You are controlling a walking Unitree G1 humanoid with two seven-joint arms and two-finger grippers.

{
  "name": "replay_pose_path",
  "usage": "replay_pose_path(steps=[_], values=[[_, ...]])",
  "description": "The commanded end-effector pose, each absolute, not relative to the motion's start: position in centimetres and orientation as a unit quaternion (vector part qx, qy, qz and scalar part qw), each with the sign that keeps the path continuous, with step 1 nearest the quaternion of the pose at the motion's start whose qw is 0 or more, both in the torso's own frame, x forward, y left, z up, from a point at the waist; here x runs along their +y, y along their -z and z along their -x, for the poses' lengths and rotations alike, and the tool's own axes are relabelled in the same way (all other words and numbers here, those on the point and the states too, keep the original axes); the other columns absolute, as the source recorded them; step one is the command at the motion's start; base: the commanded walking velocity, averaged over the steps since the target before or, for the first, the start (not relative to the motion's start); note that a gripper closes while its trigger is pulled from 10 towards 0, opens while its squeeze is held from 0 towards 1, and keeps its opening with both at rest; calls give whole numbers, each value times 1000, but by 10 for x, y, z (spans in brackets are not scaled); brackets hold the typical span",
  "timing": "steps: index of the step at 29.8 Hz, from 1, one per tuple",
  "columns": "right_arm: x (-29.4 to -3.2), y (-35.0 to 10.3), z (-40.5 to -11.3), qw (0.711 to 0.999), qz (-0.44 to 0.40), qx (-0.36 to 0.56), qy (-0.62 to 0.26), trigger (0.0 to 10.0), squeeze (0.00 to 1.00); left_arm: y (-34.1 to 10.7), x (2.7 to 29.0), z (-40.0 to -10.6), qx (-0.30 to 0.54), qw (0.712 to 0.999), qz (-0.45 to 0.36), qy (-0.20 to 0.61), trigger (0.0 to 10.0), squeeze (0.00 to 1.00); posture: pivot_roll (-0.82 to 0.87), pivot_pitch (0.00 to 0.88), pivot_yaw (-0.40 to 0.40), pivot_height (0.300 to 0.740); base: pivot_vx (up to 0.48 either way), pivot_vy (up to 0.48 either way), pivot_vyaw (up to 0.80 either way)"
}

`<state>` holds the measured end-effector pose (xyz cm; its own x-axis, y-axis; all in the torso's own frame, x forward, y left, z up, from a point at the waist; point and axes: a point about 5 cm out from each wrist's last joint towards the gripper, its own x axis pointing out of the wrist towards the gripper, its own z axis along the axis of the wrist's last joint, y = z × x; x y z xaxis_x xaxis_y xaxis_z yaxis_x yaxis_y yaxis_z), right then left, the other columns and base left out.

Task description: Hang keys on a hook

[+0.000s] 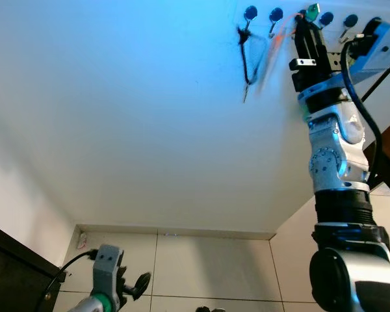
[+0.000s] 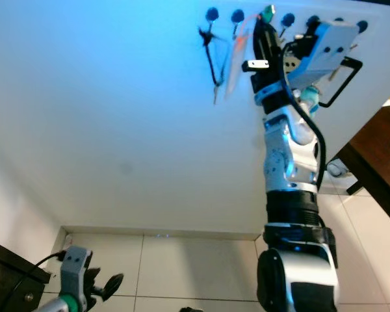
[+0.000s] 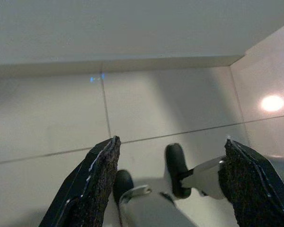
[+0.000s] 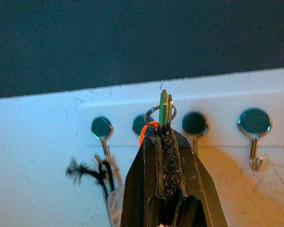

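Holding the keys point(image 4: 164, 108) up at a row of wall hooks point(image 4: 194, 124), top right of the head views.

Clamped between the right gripper point(image 4: 166, 137)'s closed fingers, a green key and its ring with an orange loop sit level with the hooks, between two of them. A black cord point(image 1: 246, 58) hangs from the leftmost hook. At the lower left, the left gripper point(image 3: 170, 158) hangs over pale floor tiles point(image 3: 52, 118), fingers spread apart and empty.
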<state>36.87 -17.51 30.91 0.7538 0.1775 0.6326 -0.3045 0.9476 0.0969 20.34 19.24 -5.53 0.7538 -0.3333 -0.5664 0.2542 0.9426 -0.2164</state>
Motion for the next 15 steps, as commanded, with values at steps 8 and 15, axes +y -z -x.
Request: replay_pose_path(steps=[8, 15], values=[[-175, -306, -372, 941, -78, -307, -117, 10000, 0, 65, 196, -188, 334, 930, 67, 138, 10000, 0, 75, 86, -6, 740, 0, 0, 0], [-178, -305, -374, 947, -66, -300, -98, 10000, 0, 66, 193, -186, 336, 929, 67, 140, 10000, 0, 79, 90, -5, 740, 0, 0, 0]])
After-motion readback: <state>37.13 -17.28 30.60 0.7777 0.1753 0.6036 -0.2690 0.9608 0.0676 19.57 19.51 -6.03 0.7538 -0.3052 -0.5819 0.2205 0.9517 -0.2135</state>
